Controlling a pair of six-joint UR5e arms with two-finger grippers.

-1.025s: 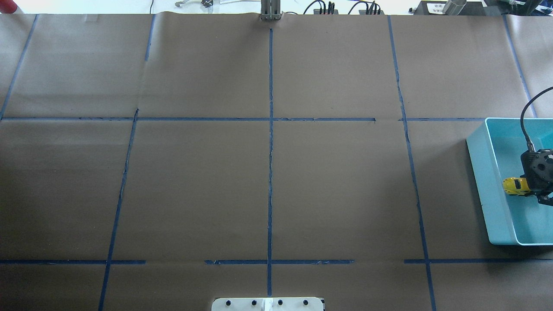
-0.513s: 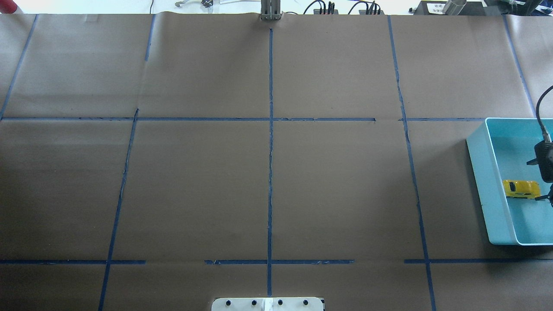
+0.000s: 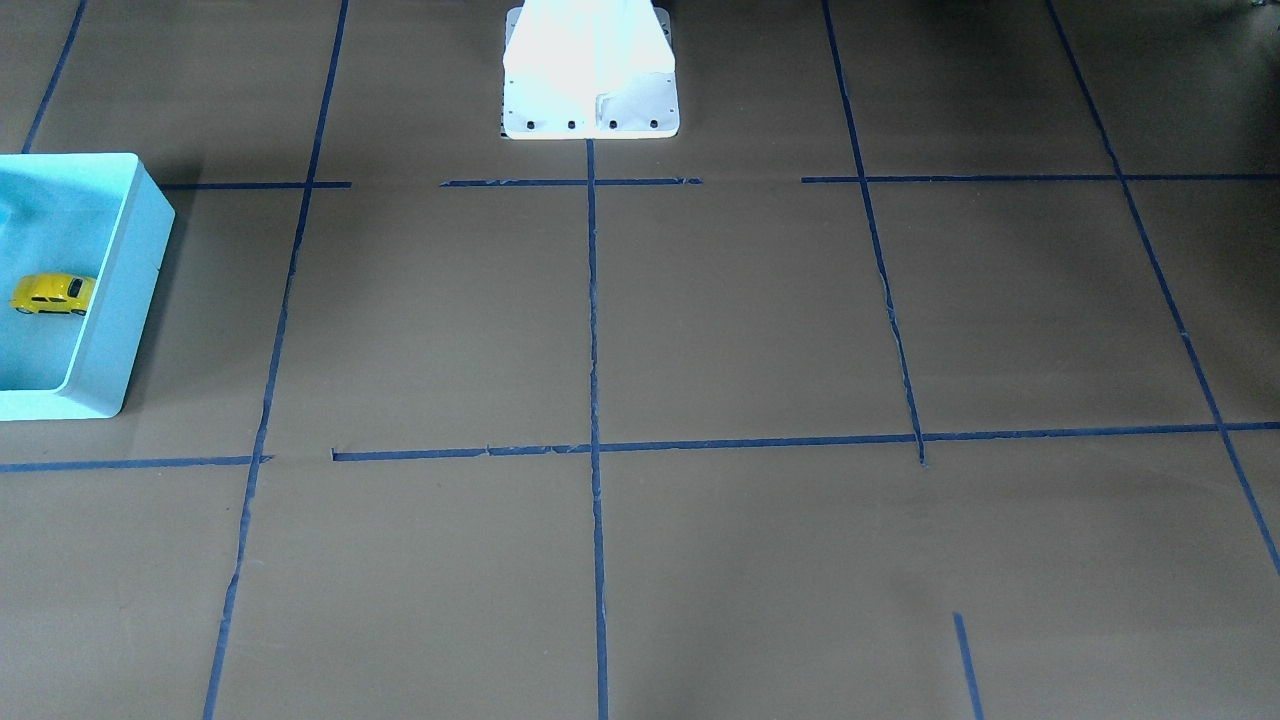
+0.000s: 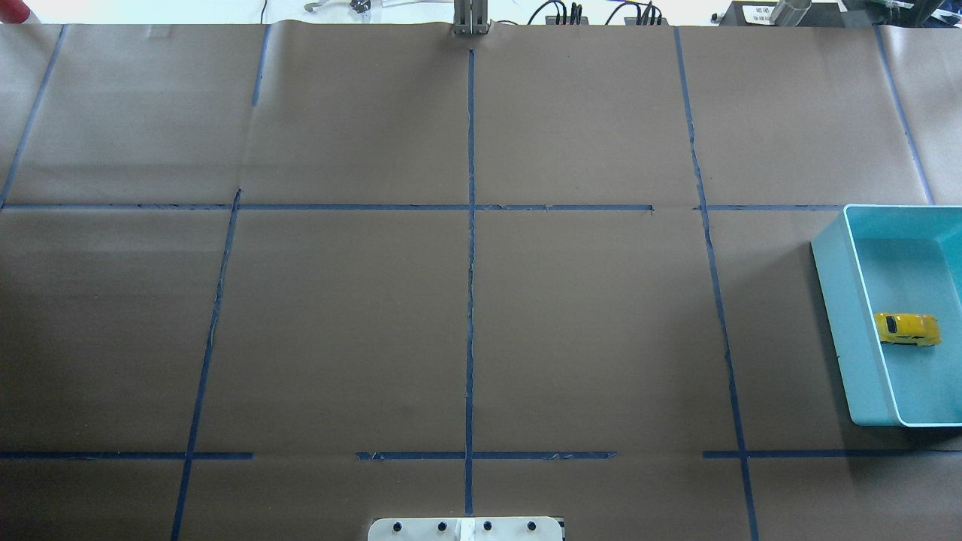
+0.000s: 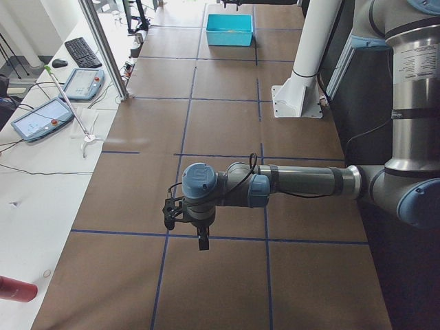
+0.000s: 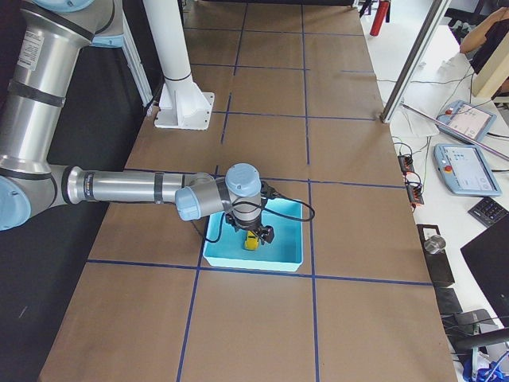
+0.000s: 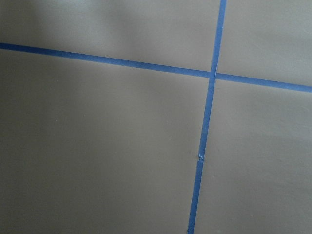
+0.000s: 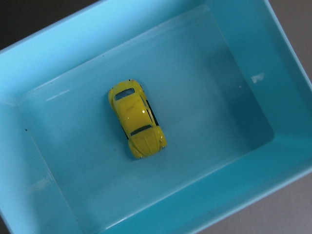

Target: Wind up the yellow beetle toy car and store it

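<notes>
— How many cars do you count?
— One yellow beetle toy car, and one turquoise bin.
— And on your side?
— Two grippers of mine, the left gripper and the right gripper, plus one white pedestal and one keyboard.

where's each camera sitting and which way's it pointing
Front-facing: across the table, facing the robot, steeply down; base at top.
Overhead: behind the robot, looking forward-down; base only.
Exterior left: table's left end; left arm near.
Exterior right: right end; right arm over turquoise bin.
Left wrist: down at taped paper; no body.
Right wrist: down into bin; no body.
Overhead, right wrist share yellow beetle toy car.
</notes>
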